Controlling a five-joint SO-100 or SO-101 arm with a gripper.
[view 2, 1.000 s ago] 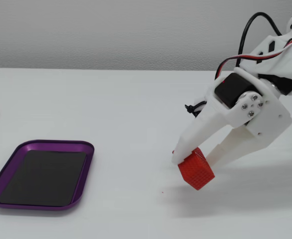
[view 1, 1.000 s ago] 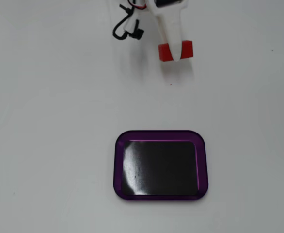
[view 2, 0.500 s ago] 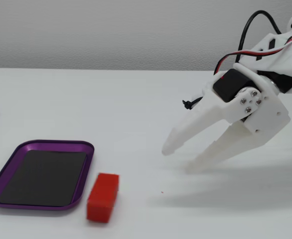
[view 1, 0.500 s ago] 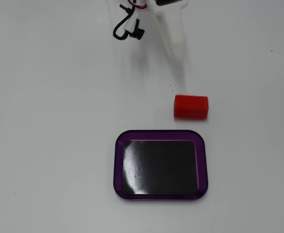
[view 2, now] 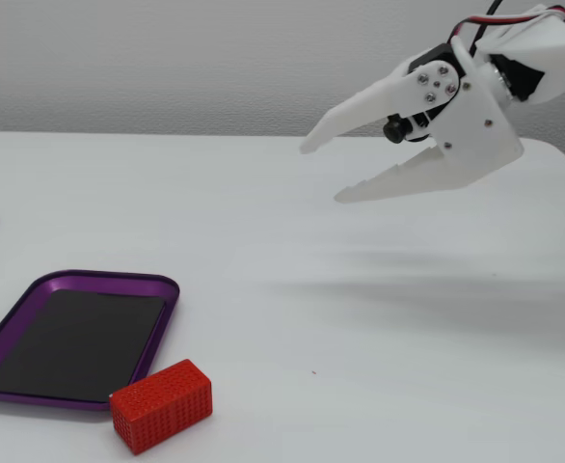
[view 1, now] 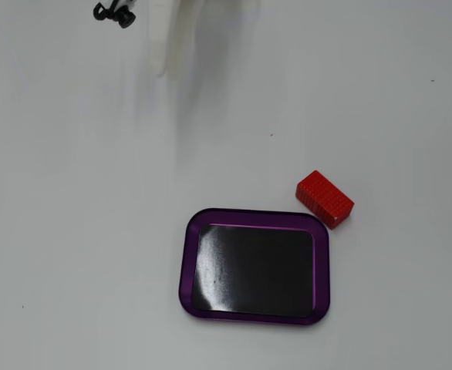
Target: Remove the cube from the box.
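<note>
The cube [view 1: 325, 199] lies on the white bench [view 1: 72, 231], outside the box [view 1: 255, 265]. In the fixed view from above it sits just beside the box's upper right corner, close to the purple rim, though whether it touches the rim cannot be told. In the low fixed view the cube [view 2: 161, 405] rests near the box's [view 2: 75, 333] nearest corner, its studded faces showing. The box's black bottom holds nothing.

The white hand [view 2: 323, 172] hangs in the air well apart from both, its two fingers spread with nothing between them. From above a blurred white fingertip [view 1: 161, 54] and a black part of the hand show at the top edge.

No brand, label or writing can be read anywhere.
</note>
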